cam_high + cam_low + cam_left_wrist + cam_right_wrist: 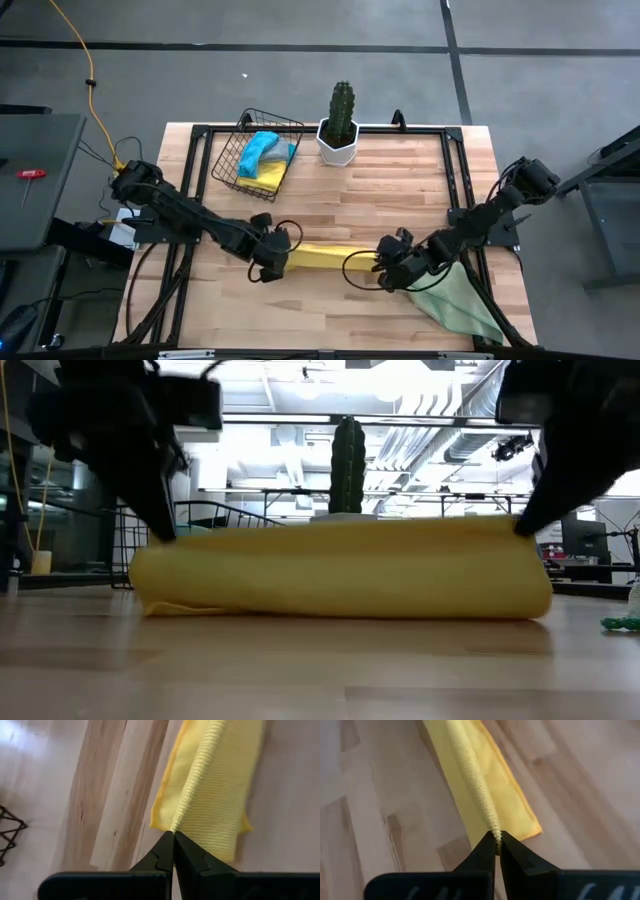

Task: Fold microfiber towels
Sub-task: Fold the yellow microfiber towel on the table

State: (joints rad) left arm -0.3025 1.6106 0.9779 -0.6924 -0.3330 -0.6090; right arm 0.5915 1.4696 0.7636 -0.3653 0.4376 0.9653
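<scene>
two grippers: both pinched tight on one yellow towel [330, 258], one at each end
yellow towel: stretched into a long narrow strip across the near middle of the wooden table [340, 205], lifted along its top ridge; in the low view its lower fold rests on the wood
left gripper [272, 262]: at the strip's left end, fingers [162, 857] pressed together on the raised fold of the yellow towel
right gripper [390, 270]: at the strip's right end, fingers [512, 857] clamped on the same ridge of cloth
pale green towel [462, 300]: lying loose at the near right corner of the table, partly under the right arm, apart from the yellow strip
wire basket [257, 153]: black, at the far left of the table, well apart from the held strip
basket contents: a turquoise blue towel [260, 150] lying over another yellow towel [272, 178]
cactus [342, 112]: upright in a white pot [338, 148], at the far edge just beside the basket; in the low view it rises behind the strip
</scene>
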